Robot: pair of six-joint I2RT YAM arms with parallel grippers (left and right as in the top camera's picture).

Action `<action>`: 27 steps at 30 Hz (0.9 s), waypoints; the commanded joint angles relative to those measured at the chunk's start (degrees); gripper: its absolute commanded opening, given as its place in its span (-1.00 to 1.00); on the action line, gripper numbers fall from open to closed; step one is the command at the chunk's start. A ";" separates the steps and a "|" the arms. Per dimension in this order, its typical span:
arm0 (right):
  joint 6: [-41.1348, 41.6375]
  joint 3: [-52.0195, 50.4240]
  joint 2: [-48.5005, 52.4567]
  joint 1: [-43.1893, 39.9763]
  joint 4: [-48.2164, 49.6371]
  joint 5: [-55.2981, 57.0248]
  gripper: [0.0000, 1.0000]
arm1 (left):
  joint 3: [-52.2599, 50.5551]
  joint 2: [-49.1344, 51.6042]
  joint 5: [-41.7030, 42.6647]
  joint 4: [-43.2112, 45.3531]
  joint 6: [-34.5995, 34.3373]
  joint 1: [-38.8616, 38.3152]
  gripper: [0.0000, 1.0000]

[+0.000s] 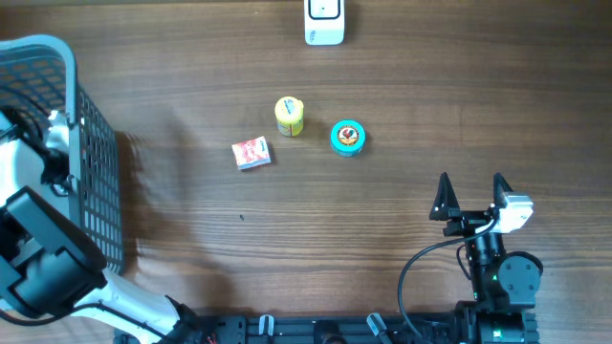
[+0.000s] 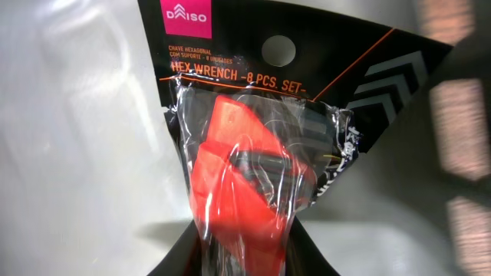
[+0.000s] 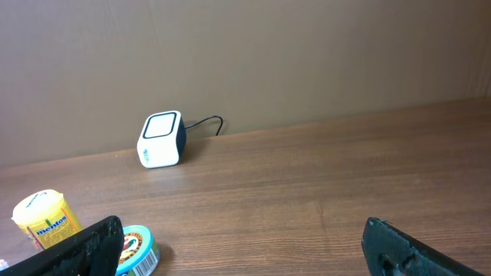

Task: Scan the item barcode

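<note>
In the left wrist view, my left gripper (image 2: 245,249) is shut on a hex wrench set pack (image 2: 257,146). The pack is a black card with a clear bag over a red holder, held upright by its lower end, and no barcode shows on this face. The overhead view shows the left arm (image 1: 38,153) reaching into the basket (image 1: 96,172) at the far left. The white scanner (image 1: 324,21) stands at the table's far edge, and also shows as the scanner (image 3: 161,139) in the right wrist view. My right gripper (image 1: 471,194) rests open and empty at the front right.
A yellow bottle (image 1: 289,116), a teal tin (image 1: 347,137) and a small red box (image 1: 251,153) lie mid-table between the basket and the scanner. The right wrist view shows the tin (image 3: 138,249) close to that gripper's left finger. The scanner's cable runs along the back wall.
</note>
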 commanded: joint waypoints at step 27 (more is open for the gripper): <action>0.48 -0.07 -0.31 0.24 0.13 0.39 1.00 | 7.02 -21.68 1.79 2.73 -10.69 -2.05 -0.52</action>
